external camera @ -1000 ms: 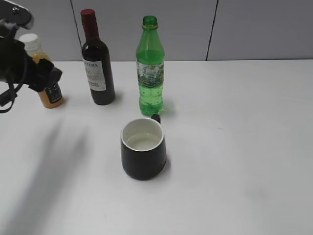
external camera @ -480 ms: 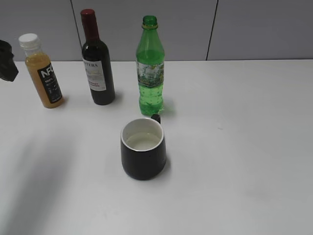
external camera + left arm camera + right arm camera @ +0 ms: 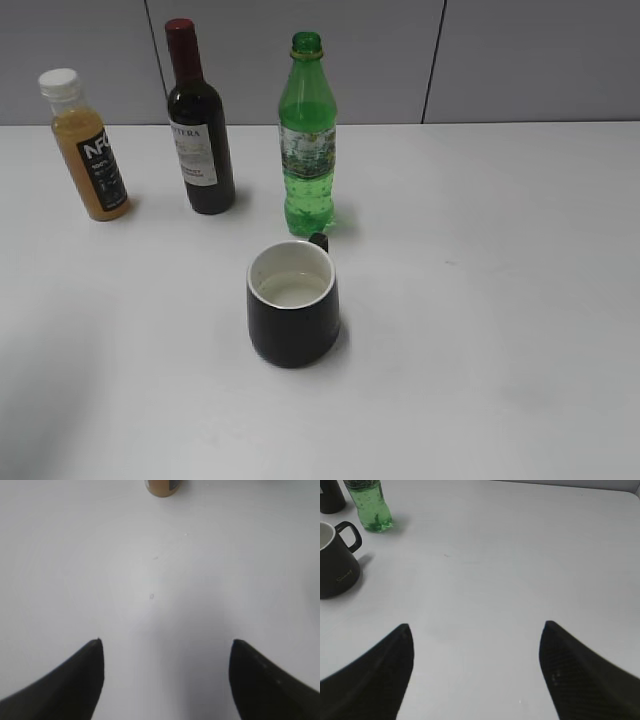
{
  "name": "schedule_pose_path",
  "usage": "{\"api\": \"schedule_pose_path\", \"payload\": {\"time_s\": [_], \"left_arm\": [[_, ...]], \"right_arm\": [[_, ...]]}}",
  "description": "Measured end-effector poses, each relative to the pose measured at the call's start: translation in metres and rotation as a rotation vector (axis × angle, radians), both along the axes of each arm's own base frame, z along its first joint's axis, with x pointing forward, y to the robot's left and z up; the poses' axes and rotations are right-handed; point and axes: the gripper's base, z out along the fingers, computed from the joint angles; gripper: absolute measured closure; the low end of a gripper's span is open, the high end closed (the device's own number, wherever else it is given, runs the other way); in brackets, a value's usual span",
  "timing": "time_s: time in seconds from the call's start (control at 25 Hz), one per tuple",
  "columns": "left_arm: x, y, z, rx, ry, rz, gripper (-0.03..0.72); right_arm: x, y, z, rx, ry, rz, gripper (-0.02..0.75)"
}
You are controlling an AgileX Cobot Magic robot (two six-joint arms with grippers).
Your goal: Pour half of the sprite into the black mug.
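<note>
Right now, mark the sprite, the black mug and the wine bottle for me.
sprite (image 3: 307,150), exterior view, on its label band.
black mug (image 3: 293,325), exterior view, on the outer front wall.
wine bottle (image 3: 200,150), exterior view, on the white label.

A plain white table (image 3: 520,300) fills most of the exterior view, its matte top scuffed by a few faint specks and marks. Behind its far edge runs a grey panelled wall (image 3: 520,60), divided by thin dark vertical seams. Soft, even light falls from above, casting only pale, blurred shadows across the tabletop, with a dim grey patch toward the near left corner. Both wrist views show the same white surface, with a small speck or two on it.
</note>
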Motion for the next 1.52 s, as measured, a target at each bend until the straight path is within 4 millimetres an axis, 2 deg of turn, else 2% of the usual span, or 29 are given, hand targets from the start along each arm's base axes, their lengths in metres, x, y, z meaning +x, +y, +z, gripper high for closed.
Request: {"api": "schedule_pose_path", "payload": {"time_s": [0.12, 0.4, 0.6, 1.12, 1.52], "left_arm": [[-0.027, 0.002, -0.005, -0.014, -0.023, 0.003, 0.095], [-0.102, 0.008, -0.049, -0.025, 0.006, 0.005, 0.095], [-0.138, 0.010, -0.074, -0.036, 0.010, 0.007, 0.095], [-0.188, 0.015, -0.051, -0.074, -0.327, 0.005, 0.095], [-0.227, 0.019, -0.044, -0.100, -0.582, 0.001, 0.095]], "right_arm": [[0.000, 0.000, 0.000, 0.000, 0.000, 0.000, 0.145], [0.000, 0.000, 0.000, 0.000, 0.000, 0.000, 0.145], [0.000, 0.000, 0.000, 0.000, 0.000, 0.000, 0.146], [0.000, 0.000, 0.000, 0.000, 0.000, 0.000, 0.145], [0.000, 0.000, 0.000, 0.000, 0.000, 0.000, 0.145]]}}
